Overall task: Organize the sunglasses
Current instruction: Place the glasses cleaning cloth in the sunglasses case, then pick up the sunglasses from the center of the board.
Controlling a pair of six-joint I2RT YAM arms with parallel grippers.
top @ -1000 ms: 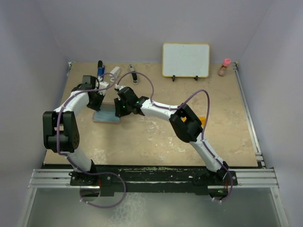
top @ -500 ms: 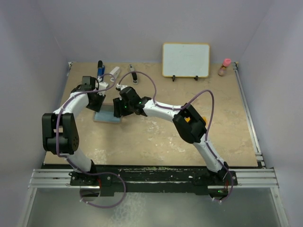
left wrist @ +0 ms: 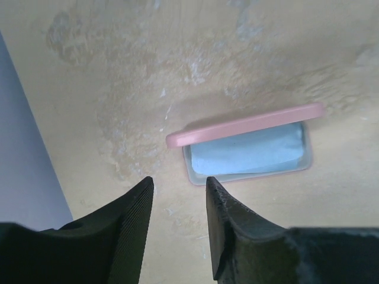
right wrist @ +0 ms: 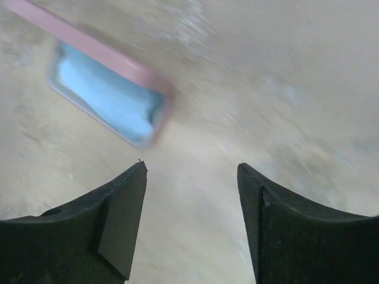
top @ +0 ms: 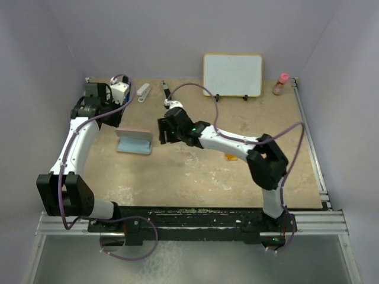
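The orange sunglasses [top: 231,157] lie on the table, partly hidden under my right forearm, well right of the case. The pink case [top: 134,142] lies open with a light blue cloth [top: 134,144] inside. It also shows in the left wrist view [left wrist: 246,125] and, blurred, in the right wrist view [right wrist: 112,89]. My left gripper [top: 112,120] is open and empty, behind and left of the case [left wrist: 177,180]. My right gripper [top: 160,135] is open and empty, just right of the case [right wrist: 190,168].
A whiteboard [top: 233,75] stands at the back. A pink-capped bottle [top: 282,84] is at the back right. A white object [top: 144,92] and a dark tool [top: 166,90] lie at the back left. A metal rail [top: 311,148] runs along the right edge.
Both grippers have pulled away from the case, the left one back and left, the right one to the right. The open case now shows uncovered. The right elbow swung right, uncovering the sunglasses.
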